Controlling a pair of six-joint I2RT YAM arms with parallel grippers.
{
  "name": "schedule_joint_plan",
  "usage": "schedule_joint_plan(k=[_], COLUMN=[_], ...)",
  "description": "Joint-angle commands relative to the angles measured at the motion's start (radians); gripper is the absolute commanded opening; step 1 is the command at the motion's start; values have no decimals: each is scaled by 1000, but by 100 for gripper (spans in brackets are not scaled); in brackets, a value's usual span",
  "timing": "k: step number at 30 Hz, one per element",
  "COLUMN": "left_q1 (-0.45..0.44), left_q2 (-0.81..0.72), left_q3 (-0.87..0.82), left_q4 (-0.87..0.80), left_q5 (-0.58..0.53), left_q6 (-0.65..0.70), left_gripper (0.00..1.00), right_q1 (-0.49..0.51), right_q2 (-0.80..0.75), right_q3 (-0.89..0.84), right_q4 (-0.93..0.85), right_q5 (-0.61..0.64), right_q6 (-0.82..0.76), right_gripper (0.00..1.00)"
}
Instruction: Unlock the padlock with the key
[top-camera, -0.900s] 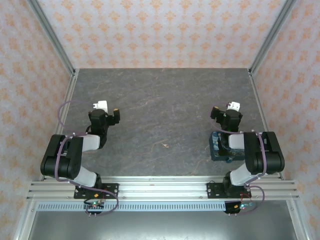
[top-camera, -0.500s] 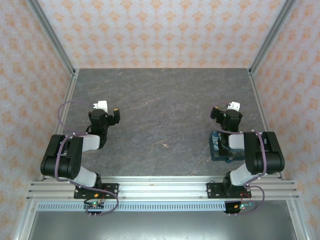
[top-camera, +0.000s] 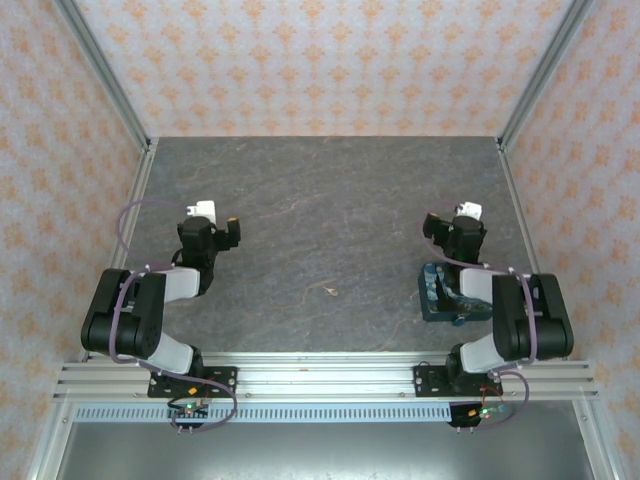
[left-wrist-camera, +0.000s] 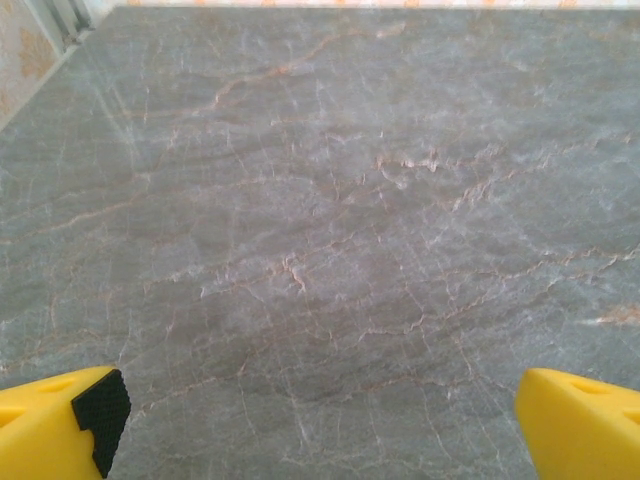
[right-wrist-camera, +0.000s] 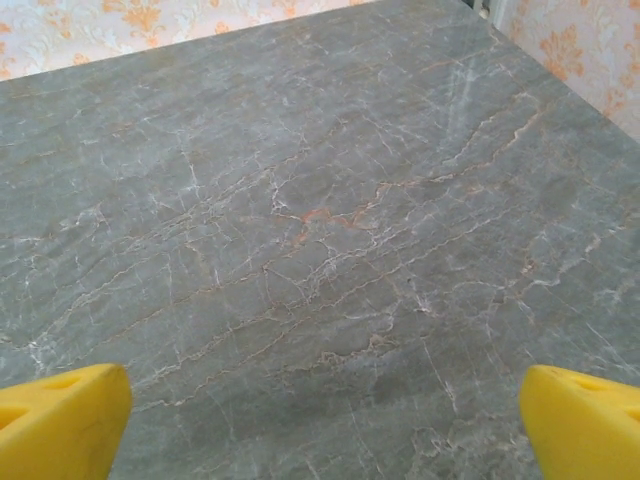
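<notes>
A pale speck, the key (top-camera: 330, 291), lies on the grey stone table (top-camera: 330, 200) midway between the arms. The dark-blue tin (top-camera: 438, 292) sits under my right forearm, and a small teal piece at its near edge looks like the padlock (top-camera: 457, 321). My left gripper (top-camera: 216, 216) hovers at the left, open; its yellow fingertips (left-wrist-camera: 60, 430) stand wide apart around bare table (left-wrist-camera: 320, 420). My right gripper (top-camera: 452, 216) is just beyond the tin, also open, with yellow fingertips (right-wrist-camera: 60, 425) far apart and nothing between them (right-wrist-camera: 325, 420).
Patterned walls with aluminium posts (top-camera: 110, 80) enclose the table on three sides. The arm bases are bolted to a rail (top-camera: 320, 380) at the near edge. Bare stone stretches across the middle and back of the table.
My right arm has shifted slightly, its elbow swinging right and uncovering more of the tin. The left arm and the key have not moved.
</notes>
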Motion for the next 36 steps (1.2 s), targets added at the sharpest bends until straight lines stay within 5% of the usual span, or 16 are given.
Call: schedule_joint_plan(k=[1, 8, 17, 20, 30, 36], left_q1=[2, -59, -238, -309, -448, -465], left_q2=[-46, -54, -37, -21, 83, 121], left_q3=[141, 342, 543, 589, 773, 811], left_q4=[-245, -602, -861, -872, -968, -984], left_q5=[28, -29, -3, 5, 50, 68], left_q6=[9, -90, -283, -306, -325, -332], left_gripper=[100, 100, 100, 100, 100, 100], right_q1=[-4, -10, -12, -31, -58, -57], right_q2=[-122, -340, -442, -422, -406, -408], right_q3=[119, 200, 354, 354, 241, 216], right_q4=[-289, -695, -1342, -1395, -1378, -1279], right_q5=[91, 43, 311, 401, 390, 213], right_q6=[160, 441, 666, 659, 715, 598], right_gripper=[99, 100, 99, 99, 99, 99])
